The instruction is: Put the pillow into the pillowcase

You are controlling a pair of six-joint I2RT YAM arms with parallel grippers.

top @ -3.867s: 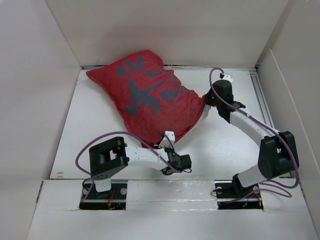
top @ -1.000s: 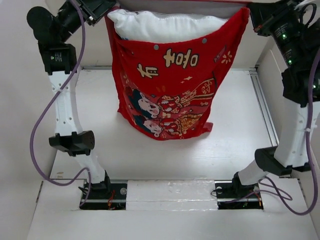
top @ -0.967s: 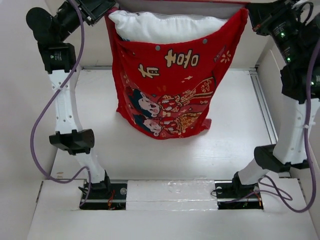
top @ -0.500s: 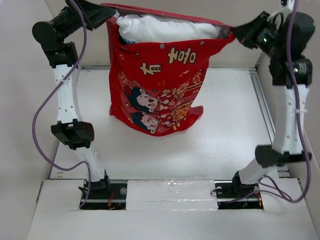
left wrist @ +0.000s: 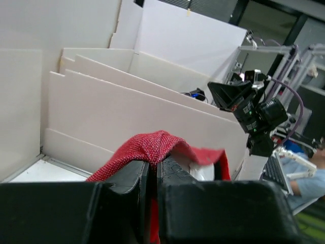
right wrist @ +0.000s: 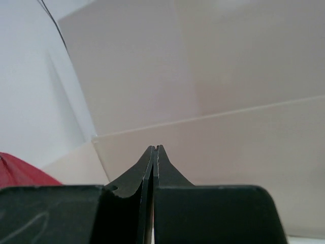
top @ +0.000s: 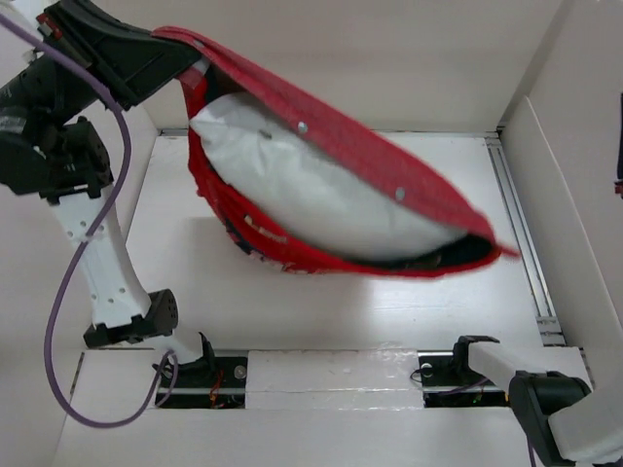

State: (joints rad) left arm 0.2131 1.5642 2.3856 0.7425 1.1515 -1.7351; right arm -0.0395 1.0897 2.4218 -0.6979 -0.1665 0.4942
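Observation:
The red pillowcase [top: 375, 146] hangs by one corner from my left gripper [top: 185, 60], raised high at the top left. Its free end sags to the lower right, well above the table. The white pillow [top: 321, 190] lies inside it and shows through the open mouth. In the left wrist view my left gripper [left wrist: 152, 163] is shut on a fold of the pillowcase [left wrist: 152, 146], with a bit of the pillow [left wrist: 201, 171] behind. My right gripper [right wrist: 154, 148] is shut and empty, facing a white wall. A sliver of the pillowcase [right wrist: 15, 174] shows at that view's left edge.
White walls enclose the white table [top: 409, 302] on three sides. A metal rail [top: 521, 233] runs along the right side. The right arm's lower link [top: 545, 399] lies low at the bottom right. The left arm's column [top: 97, 263] stands at the left.
My right gripper has let go of the pillowcase's right corner and swung out of the top view. That end has dropped down and to the right. My left gripper has kept its hold.

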